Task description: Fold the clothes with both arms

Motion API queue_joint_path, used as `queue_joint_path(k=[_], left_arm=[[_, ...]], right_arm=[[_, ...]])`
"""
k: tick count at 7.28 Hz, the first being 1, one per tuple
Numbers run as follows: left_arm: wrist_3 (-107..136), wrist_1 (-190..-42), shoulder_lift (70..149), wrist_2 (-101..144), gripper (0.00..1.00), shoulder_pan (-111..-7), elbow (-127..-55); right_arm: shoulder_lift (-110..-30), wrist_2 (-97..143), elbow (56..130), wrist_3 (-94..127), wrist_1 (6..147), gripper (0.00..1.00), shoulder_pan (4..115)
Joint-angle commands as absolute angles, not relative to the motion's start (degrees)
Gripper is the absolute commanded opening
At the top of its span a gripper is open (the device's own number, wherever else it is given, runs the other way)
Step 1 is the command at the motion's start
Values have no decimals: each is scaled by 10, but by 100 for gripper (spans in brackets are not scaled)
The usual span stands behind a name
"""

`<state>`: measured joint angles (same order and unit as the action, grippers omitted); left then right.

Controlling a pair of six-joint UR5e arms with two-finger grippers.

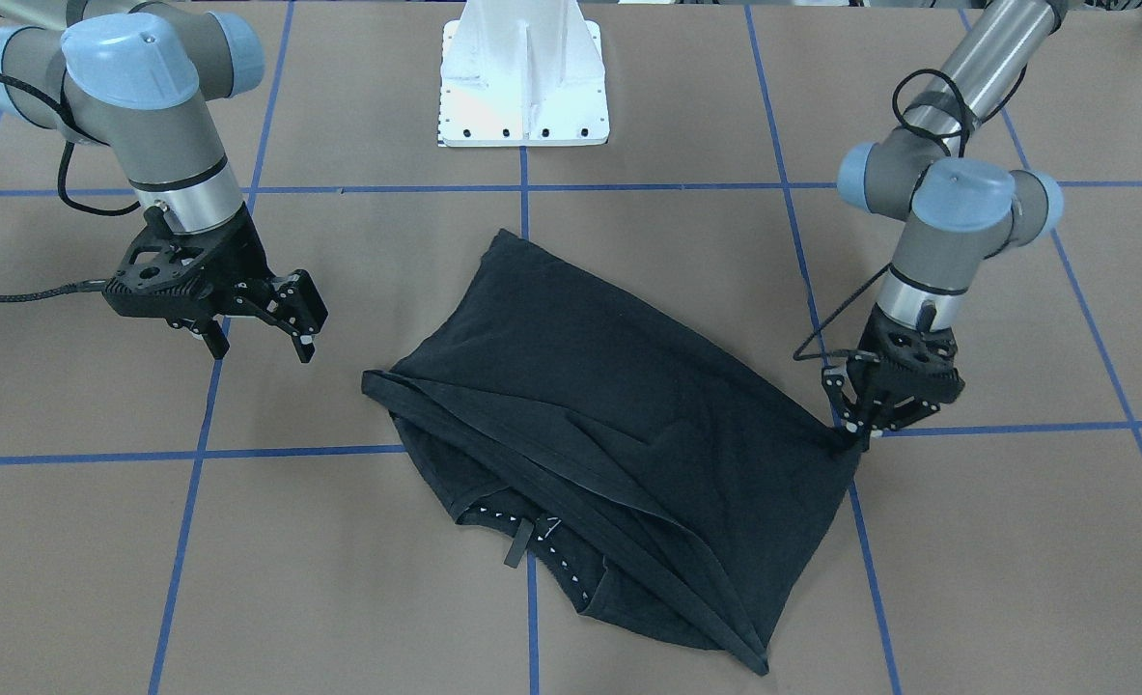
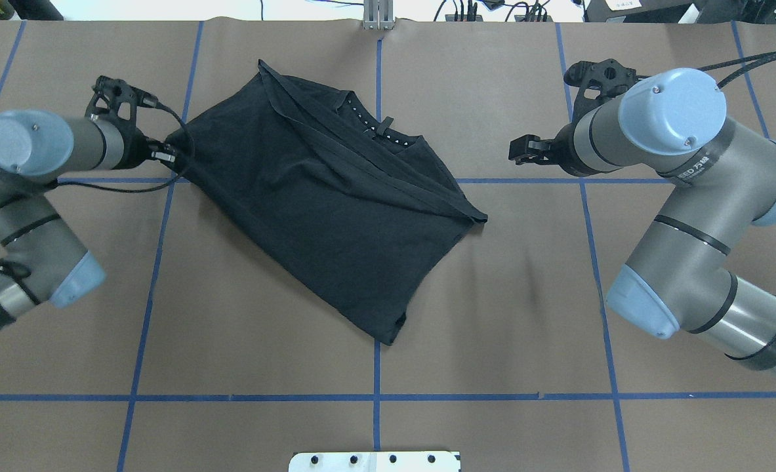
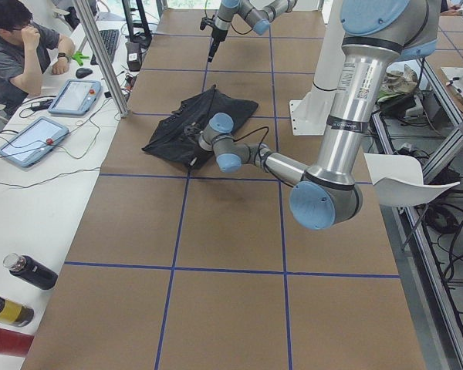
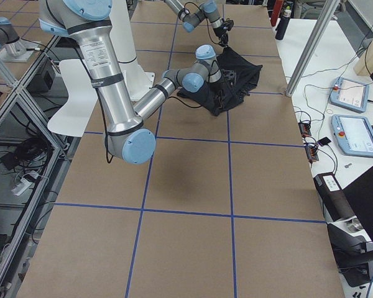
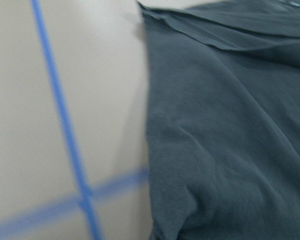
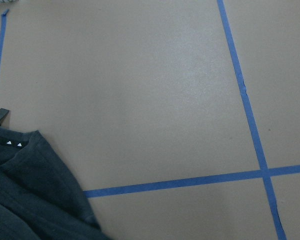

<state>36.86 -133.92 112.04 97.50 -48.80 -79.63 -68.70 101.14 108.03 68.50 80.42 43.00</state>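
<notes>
The black T-shirt point(image 1: 590, 425) lies folded and skewed in the middle of the table; it also shows in the overhead view point(image 2: 322, 196). Its logo is hidden. Small white collar marks point(image 1: 532, 526) face the operators' side. My left gripper point(image 1: 860, 436) is a little above the table and shut on the shirt's corner, which is pulled to a point; it also shows in the overhead view point(image 2: 168, 155). The left wrist view shows the shirt's fabric point(image 5: 225, 130) close up. My right gripper point(image 1: 260, 347) is open and empty, above bare table a little apart from the shirt's other side.
The white pedestal base point(image 1: 522, 87) stands behind the shirt on the robot's side. Blue tape lines point(image 1: 291, 451) cross the brown table. An operator point(image 3: 15, 46) sits at a side bench with tablets point(image 3: 31, 139). Bottles point(image 3: 27, 271) stand on that bench.
</notes>
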Motion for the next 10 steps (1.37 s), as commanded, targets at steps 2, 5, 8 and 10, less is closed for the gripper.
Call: queue_joint_path(k=[2,5,8,10], left_arm=[[298,-1343,1307,973,0,-552,-555],[270,-1416,1265,999,100,-584,-572],[188,-1426,1178,1127,100,-646,-663],[232,-1426,1163,1128,100,-644,-692]], right_arm=[[-686,1011,1081,689,803,100,425],[-673,999,1079,695,803,100,404],[-522,946,929,785,802,100,373],[-475,922,807,829,678,98,367]])
